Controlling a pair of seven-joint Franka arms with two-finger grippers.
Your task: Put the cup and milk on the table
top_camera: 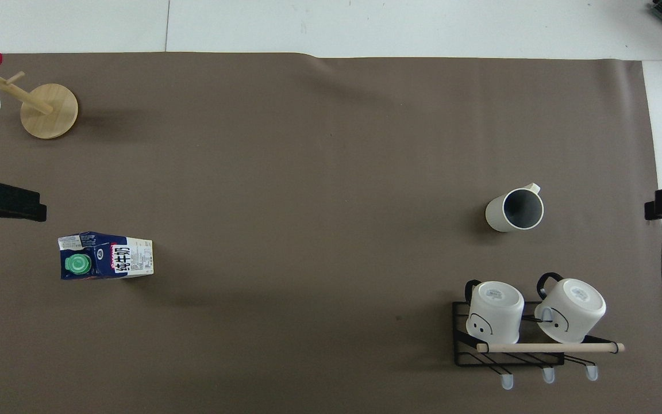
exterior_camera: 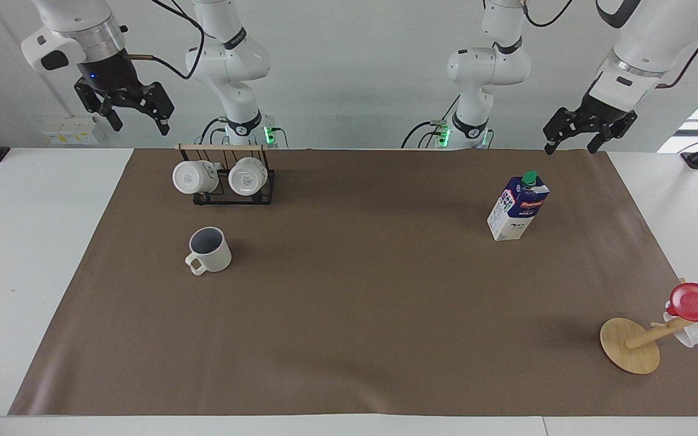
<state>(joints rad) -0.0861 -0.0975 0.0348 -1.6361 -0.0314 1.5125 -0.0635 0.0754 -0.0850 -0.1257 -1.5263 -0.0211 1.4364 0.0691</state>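
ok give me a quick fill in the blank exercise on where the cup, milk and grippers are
1. The cup stands upright on the brown ____.
2. The milk has a ____ screw cap.
3. The two white mugs sit on a black ____, nearer to the robots than the cup.
4. The left gripper and right gripper both hold ____.

Missing words: mat; green; rack; nothing

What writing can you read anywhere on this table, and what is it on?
"纯牛奶": large characters down the side of the milk carton, seen from overhead.
"MILK": small lettering low on the carton's front, barely legible.
Red brand label on the carton: too blurred to read.
Base marks on the two racked white mugs: too small to read.
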